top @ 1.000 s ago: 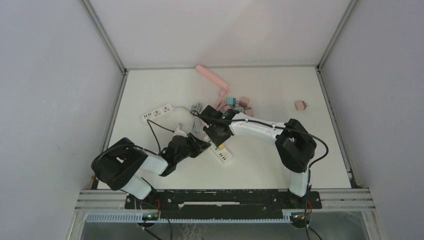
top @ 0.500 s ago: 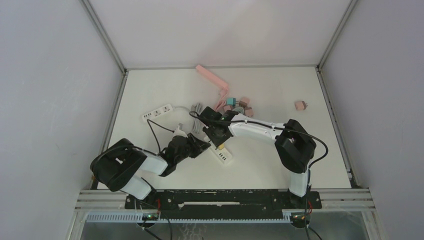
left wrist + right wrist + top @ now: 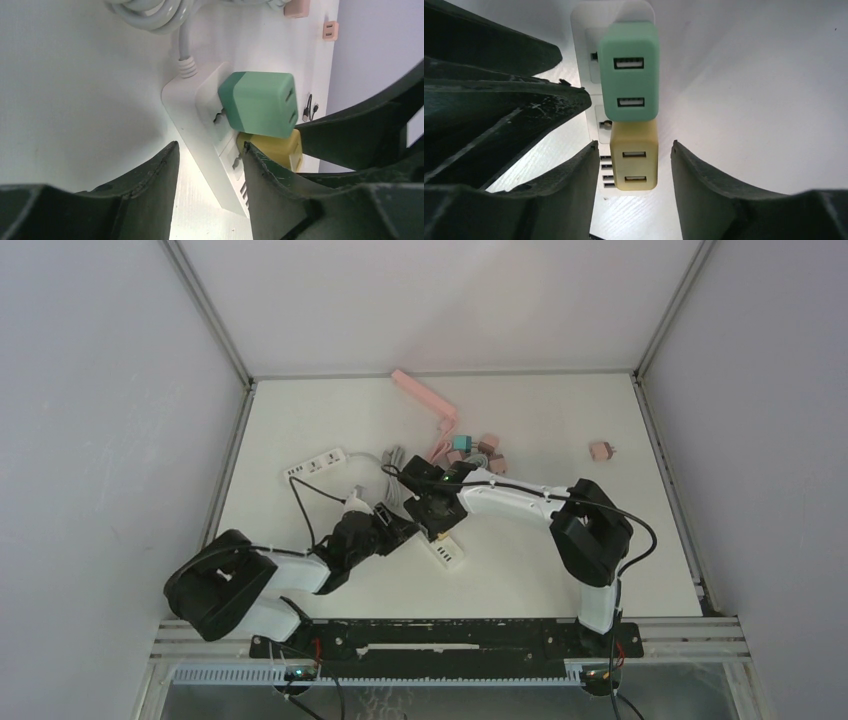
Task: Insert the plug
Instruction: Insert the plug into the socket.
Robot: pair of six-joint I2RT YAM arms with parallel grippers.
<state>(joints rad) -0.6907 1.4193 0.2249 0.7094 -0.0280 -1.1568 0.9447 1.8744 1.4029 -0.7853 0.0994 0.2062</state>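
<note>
1. A second power strip [image 3: 315, 464] lies toward the rear-left corner of the surface [image 3: 540, 410]. A cable coil [image 3: 395, 462] sits just to its right.
2. My left pincer [image 3: 209, 149] hangs low near the middle of the surface, nearer the front edge. Its jaws are partly apart and straddle the white power strip [image 3: 192, 120] across its width. Bare surface shows between the strip and one finger [image 3: 150, 185], so I have nothing clamped. I cannot tell whether the other finger touches the strip.
3. The green plug [image 3: 260, 104] stands in the strip at the end where the cable enters.
4. The yellow plug [image 3: 634, 160] stands in the strip right next to it, with the two housings touching. Its prongs are hidden.
5. My right pincer [image 3: 634, 146] is directly over the yellow plug, jaws spread wider than the plug. One finger is on each side with a gap at both, and it grips nothing.
6. My two pincers sit just beside each other over the strip.
7. A pink strip [image 3: 425, 398] lies slantwise at the rear edge, and a cluster of small adapters [image 3: 480, 448] is near its lower end.
8. A pink adapter [image 3: 601, 450] lies alone near the right edge, well apart from everything else.
</note>
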